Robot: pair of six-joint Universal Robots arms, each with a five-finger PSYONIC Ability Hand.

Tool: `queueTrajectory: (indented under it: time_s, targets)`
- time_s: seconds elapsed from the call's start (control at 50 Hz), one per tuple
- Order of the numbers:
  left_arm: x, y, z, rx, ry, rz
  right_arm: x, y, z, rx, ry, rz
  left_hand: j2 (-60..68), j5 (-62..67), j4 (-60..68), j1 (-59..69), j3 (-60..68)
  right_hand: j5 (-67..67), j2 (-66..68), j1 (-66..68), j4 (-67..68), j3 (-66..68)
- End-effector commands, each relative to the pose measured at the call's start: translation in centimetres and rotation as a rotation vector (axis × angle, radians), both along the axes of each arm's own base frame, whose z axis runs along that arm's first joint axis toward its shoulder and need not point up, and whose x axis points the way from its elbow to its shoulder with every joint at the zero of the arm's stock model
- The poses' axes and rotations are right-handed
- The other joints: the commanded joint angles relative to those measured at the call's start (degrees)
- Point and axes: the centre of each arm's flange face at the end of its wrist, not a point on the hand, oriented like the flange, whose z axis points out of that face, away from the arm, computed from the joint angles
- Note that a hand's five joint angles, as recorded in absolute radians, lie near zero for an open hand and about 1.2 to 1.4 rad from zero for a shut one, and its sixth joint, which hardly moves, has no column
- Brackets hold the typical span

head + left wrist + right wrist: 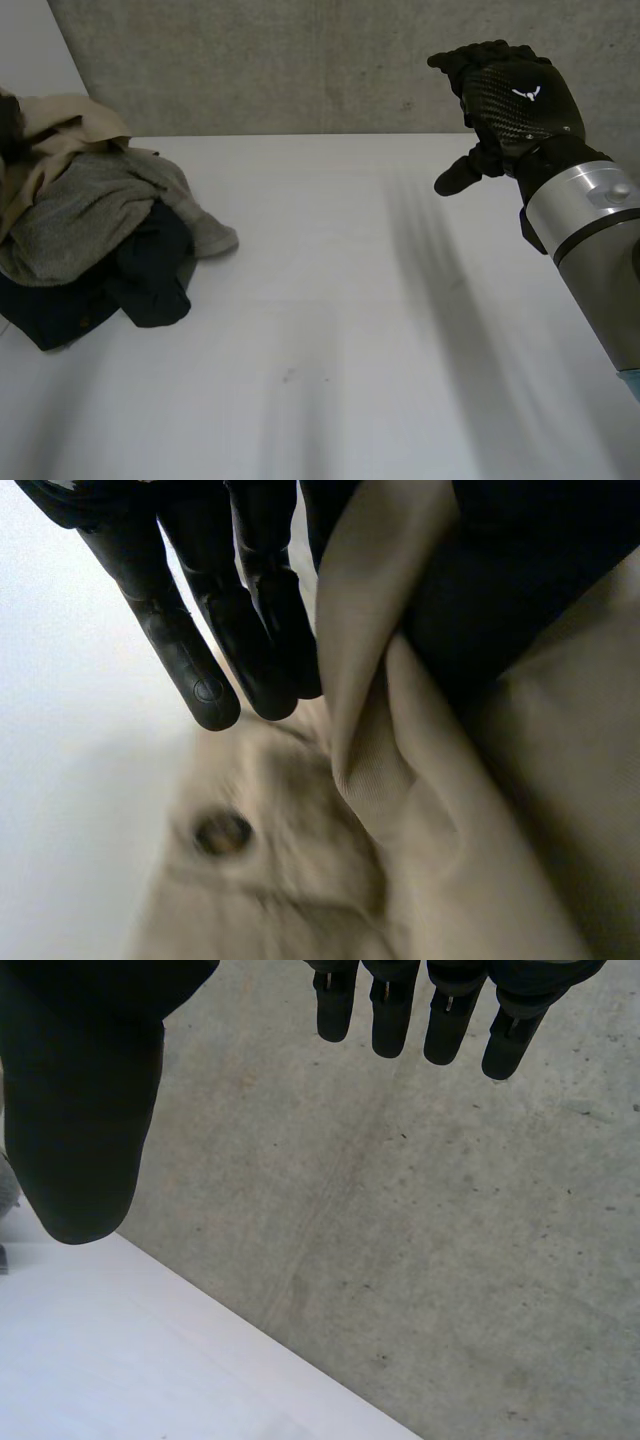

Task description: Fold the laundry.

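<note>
Item: laundry pile (100, 230), left of frame on the table (350, 350). Soft, light, limp; you take it by a hem or corner. Left robot hand (190, 660) pinches the beige cloth (380, 760) against its thumb. Right robot hand (510, 100), upper right, is relaxed and empty.

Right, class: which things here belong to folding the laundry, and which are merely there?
Job: beige cloth, grey garment, dark garment, left hand at the beige cloth, right hand raised.
Merely there: white table, concrete wall.
</note>
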Motion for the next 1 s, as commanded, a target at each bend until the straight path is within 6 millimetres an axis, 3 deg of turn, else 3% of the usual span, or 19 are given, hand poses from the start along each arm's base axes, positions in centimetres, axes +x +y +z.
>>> queueTrajectory:
  time_s: [0.02, 0.06, 0.12, 0.14, 0.22, 0.3, 0.34, 0.4, 0.48, 0.5, 0.56, 0.58, 0.64, 0.72, 0.78, 0.8, 0.82, 0.9, 1.0]
  targets:
    - [-2.9, 3.0, 10.2, -0.312, 0.124, -0.062, -0.3, -0.4, 0.3, -0.016, 0.004, -0.016, 12.51, 15.01, 12.28, 13.55, 12.88, -2.71, -1.73, -3.11, -1.83, -1.81]
    - [-5.0, 4.8, 13.9, -0.426, 0.161, -0.15, -0.4, -0.4, 0.4, -0.018, 0.004, -0.018, 12.51, 15.01, 12.28, 13.55, 12.88, -2.71, -1.73, -3.11, -1.83, -1.81]
    - [-7.4, 7.0, 16.9, -0.498, 0.192, -0.259, -0.6, -0.6, 0.5, -0.022, 0.002, -0.027, 12.51, 15.01, 12.28, 13.55, 12.88, -2.71, -1.73, -3.11, -1.83, -1.81]
    - [-9.1, 8.6, 18.5, -0.527, 0.21, -0.331, -0.6, -0.7, 0.6, -0.024, 0.0, -0.029, 12.51, 15.01, 12.28, 13.55, 12.88, -2.71, -1.73, -3.11, -1.83, -1.81]
    - [-13.6, 12.8, 21.2, -0.562, 0.313, -0.498, -1.1, -1.0, 1.0, -0.036, -0.007, -0.047, 12.51, 15.01, 12.28, 13.55, 12.88, -2.71, -1.73, -3.11, -1.83, -1.81]
    - [-17.9, 16.9, 21.9, -0.514, 0.469, -0.676, -1.8, -1.5, 1.6, -0.052, -0.015, -0.071, 12.51, 15.01, 12.28, 13.55, 12.88, -2.71, -1.73, -3.11, -1.83, -1.81]
    - [-20.6, 19.4, 21.2, -0.435, 0.588, -0.796, -2.3, -1.8, 2.0, -0.062, -0.02, -0.088, 12.51, 15.01, 12.28, 13.55, 12.88, -2.71, -1.73, -3.11, -1.83, -1.81]
    - [-22.5, 21.0, 20.3, -0.364, 0.662, -0.881, -2.8, -2.2, 2.4, -0.075, -0.028, -0.107, 12.51, 15.01, 12.28, 13.55, 12.88, -2.71, -1.73, -3.11, -1.83, -1.81]
    - [-26.6, 23.9, 16.5, -0.179, 0.735, -1.037, -3.5, -3.0, 2.7, -0.092, -0.039, -0.134, 12.51, 15.01, 12.28, 13.55, 12.88, -2.71, -1.73, -3.11, -1.83, -1.81]
    - [-28.2, 24.9, 14.4, -0.102, 0.724, -1.076, -3.7, -3.2, 2.7, -0.095, -0.04, -0.142, 12.51, 15.01, 12.28, 13.55, 12.88, -2.71, -1.73, -3.11, -1.83, -1.81]
    - [-29.8, 25.7, 10.9, 0.003, 0.677, -1.084, -4.2, -3.9, 2.6, -0.099, -0.039, -0.162, 12.51, 15.01, 12.28, 13.55, 12.88, -2.71, -1.73, -3.11, -1.83, -1.81]
    - [-30.3, 25.9, 8.4, 0.065, 0.629, -1.063, -4.3, -4.1, 2.5, -0.098, -0.036, -0.168, 12.51, 15.01, 12.28, 13.55, 12.88, -2.71, -1.73, -3.11, -1.83, -1.81]
    - [-30.7, 26.1, 4.0, 0.172, 0.522, -1.007, -4.7, -5.0, 2.2, -0.088, -0.028, -0.187, 10.36, 12.87, 10.13, 11.41, 10.73, -2.71, -1.73, -3.11, -1.83, -1.81]
    - [-30.0, 26.0, 0.4, 0.261, 0.399, -0.928, -5.4, -6.2, 1.8, -0.073, -0.02, -0.215, -23.39, -20.88, -23.61, -22.34, -23.01, -2.71, -1.73, -3.11, -1.83, -1.81]
    - [-29.1, 25.9, -0.9, 0.308, 0.355, -0.884, -5.7, -6.8, 1.5, -0.055, -0.013, -0.226, -37.54, -35.03, -37.76, -36.49, -37.17, -2.71, -1.73, -3.11, -1.83, -1.81]
    - [-28.5, 26.0, -1.6, 0.343, 0.343, -0.863, -5.7, -7.0, 1.4, -0.048, -0.009, -0.226, -52.42, -49.92, -52.65, -51.38, -52.05, -2.71, -1.73, -3.11, -1.83, -1.81]
    - [-28.3, 26.2, -1.8, 0.357, 0.341, -0.858, -5.7, -7.0, 1.3, -0.041, -0.006, -0.225, -57.49, -54.99, -57.72, -56.45, -57.12, -2.71, -1.73, -3.11, -1.83, -1.81]
    - [-26.9, 27.0, -1.7, 0.397, 0.345, -0.833, -5.2, -6.9, 0.5, 0.005, 0.023, -0.205, -57.49, -54.99, -57.72, -56.45, -57.12, -2.71, -1.73, -3.11, -1.83, -1.81]
    - [-24.7, 26.6, 0.3, 0.34, 0.36, -0.79, -3.8, -5.5, -0.4, 0.043, 0.107, -0.132, -57.49, -54.99, -57.72, -56.45, -57.12, -2.71, -1.73, -3.11, -1.83, -1.81]
